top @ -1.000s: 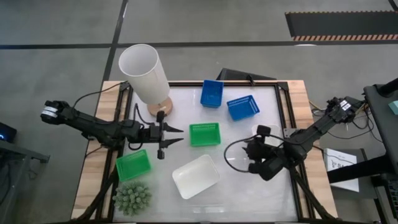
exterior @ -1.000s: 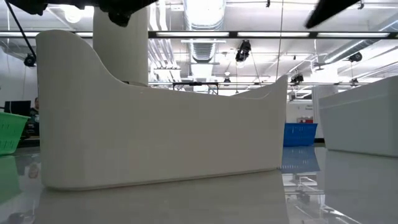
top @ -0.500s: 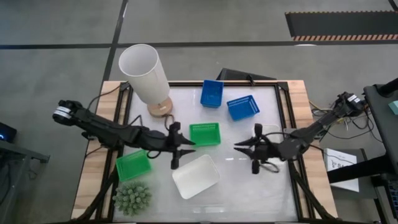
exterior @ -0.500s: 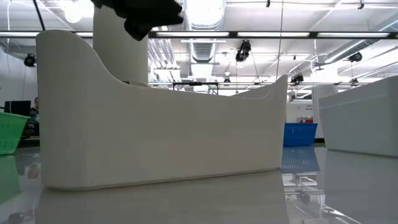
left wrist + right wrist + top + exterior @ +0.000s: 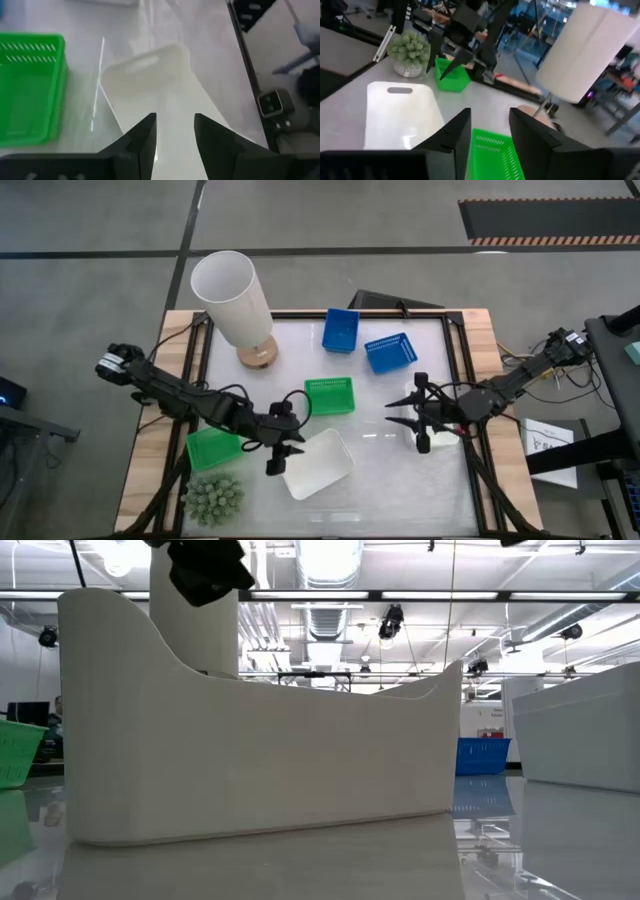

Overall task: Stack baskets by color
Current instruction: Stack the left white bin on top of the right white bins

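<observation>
White basket (image 5: pixel 316 463) now sits under left gripper (image 5: pixel 287 452), jaws parted, empty.

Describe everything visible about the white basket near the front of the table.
The white basket is a shallow, tray-like rectangle of smooth opaque plastic with rounded corners, solid walls and a slot handle cut into one end. It sits upright and empty on the glossy tabletop, turned at an angle, beside the green basket. The left gripper hovers at its edge, jaws open; it is not touching the basket.
</observation>
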### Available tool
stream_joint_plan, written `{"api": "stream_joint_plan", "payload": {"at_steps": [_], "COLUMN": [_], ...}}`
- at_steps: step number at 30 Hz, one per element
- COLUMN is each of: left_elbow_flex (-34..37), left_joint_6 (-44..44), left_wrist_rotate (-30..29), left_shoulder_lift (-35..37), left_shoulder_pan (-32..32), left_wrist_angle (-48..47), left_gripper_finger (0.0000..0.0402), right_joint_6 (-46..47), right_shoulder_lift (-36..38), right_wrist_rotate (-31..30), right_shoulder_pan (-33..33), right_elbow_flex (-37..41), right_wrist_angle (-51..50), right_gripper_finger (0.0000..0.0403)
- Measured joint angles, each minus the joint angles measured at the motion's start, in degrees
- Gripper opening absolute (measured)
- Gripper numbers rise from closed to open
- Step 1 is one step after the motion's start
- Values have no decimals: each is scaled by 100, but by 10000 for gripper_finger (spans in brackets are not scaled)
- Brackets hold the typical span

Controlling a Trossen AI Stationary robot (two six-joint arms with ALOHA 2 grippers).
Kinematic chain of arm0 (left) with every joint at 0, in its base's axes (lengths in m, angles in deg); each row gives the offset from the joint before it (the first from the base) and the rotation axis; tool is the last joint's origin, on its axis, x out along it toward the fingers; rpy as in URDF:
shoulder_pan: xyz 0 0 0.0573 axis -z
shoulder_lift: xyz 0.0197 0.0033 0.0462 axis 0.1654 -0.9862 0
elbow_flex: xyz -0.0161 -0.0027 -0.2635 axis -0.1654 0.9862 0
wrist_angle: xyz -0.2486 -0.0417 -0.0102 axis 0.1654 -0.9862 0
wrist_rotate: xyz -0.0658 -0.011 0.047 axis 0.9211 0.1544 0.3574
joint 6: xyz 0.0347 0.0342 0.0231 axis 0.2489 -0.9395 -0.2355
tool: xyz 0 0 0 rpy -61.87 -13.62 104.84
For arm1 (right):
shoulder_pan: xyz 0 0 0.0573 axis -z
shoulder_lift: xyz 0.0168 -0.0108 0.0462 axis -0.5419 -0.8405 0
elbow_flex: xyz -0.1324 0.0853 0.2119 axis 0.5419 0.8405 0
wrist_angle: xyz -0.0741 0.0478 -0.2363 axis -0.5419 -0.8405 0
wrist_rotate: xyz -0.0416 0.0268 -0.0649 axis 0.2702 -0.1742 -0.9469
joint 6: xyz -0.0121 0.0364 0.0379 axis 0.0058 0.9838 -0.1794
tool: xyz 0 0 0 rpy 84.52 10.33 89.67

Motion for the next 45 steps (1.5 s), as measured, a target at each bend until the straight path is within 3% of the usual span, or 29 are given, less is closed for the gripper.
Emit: {"api": "stream_joint_plan", "payload": {"at_steps": [6,12,21,27,36,42,45], "left_elbow_flex": [63,63,81,-9,164,184,206], "left_joint_6": [-4,-146,-462,-336,-785,-752,-762], "left_wrist_rotate": [335,359,153,-264,-623,-271,14], "left_shoulder_lift": [-27,13,-13,-7,-47,-171,-281], "left_shoulder_pan": [73,240,224,221,201,212,312], "left_wrist_angle": [-93,-520,-777,-1326,-1149,-1130,-1170], "left_gripper_finger": [116,123,204,221,221,221,220], "right_joint_6": [821,1708,3162,3309,3164,3503,3742], "right_shoulder_lift": [-417,-872,-1378,-1678,-1945,-1964,-1964], "right_wrist_rotate": [-17,-638,-597,-602,-602,-578,-212], "right_shoulder_pan": [-2,7,0,16,197,195,184], "right_elbow_flex": [29,-293,-1133,-1280,-1326,-1222,-1104], "right_wrist_angle": [-9,-329,-2357,-2785,-2835,-2793,-2644], "right_gripper_finger": [155,151,139,139,139,139,138]}}
